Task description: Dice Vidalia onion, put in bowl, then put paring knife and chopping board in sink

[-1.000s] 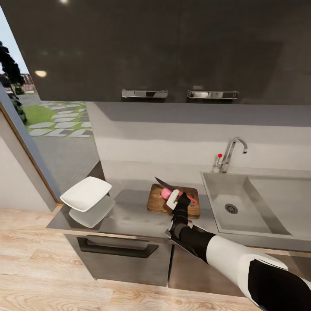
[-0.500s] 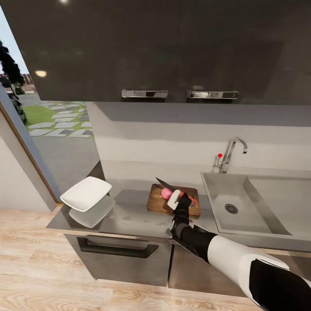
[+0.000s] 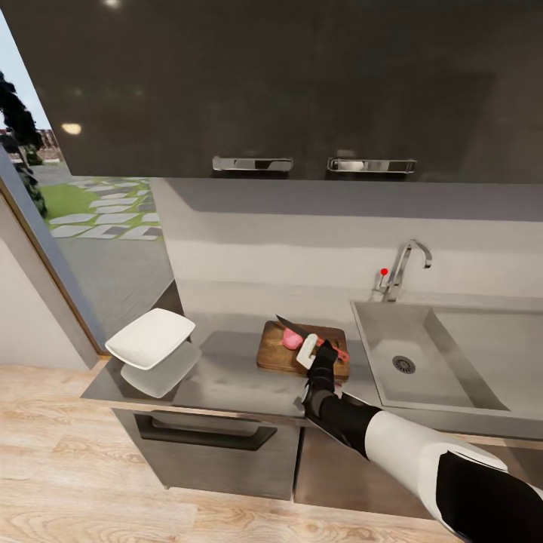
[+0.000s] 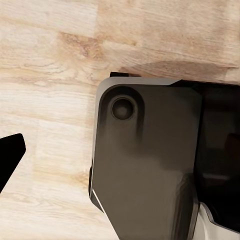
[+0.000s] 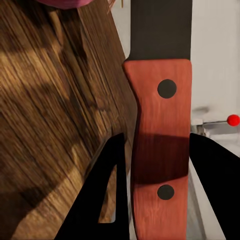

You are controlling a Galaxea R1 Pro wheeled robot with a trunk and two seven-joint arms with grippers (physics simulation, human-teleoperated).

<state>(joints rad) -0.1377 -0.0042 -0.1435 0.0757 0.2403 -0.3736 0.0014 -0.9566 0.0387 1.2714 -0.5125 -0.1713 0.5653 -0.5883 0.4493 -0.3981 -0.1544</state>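
The onion [image 3: 292, 338] is already out of the sink [image 3: 422, 354] and sits, pink and rounded, on the board [image 3: 286, 356] at the centre of the head view, so the first step looks done. The right gripper [image 3: 315, 351] holds the knife [image 3: 303, 332] over the board; in the right wrist view its two dark fingers [image 5: 107, 200] pinch the red riveted handle [image 5: 162, 165] from either side, with the dark blade running off the top of the frame and a sliver of onion at the upper left. In the head view the blade points up and left across the onion, either touching it or just above it; I cannot tell which. Whether the onion is cut at all is unclear, since it reads as one lump, so I judge the dicing to be under way at most. The white bowl [image 3: 150, 338] waits well apart at the left end of the counter [image 3: 226, 381], holding nothing I can see. Moving the dice there, then putting knife and board into the sink at the right, remains. The left wrist view shows wood floor and a dark robot part; I cannot tell how the left jaws stand. No brand, label or writing is readable anywhere.
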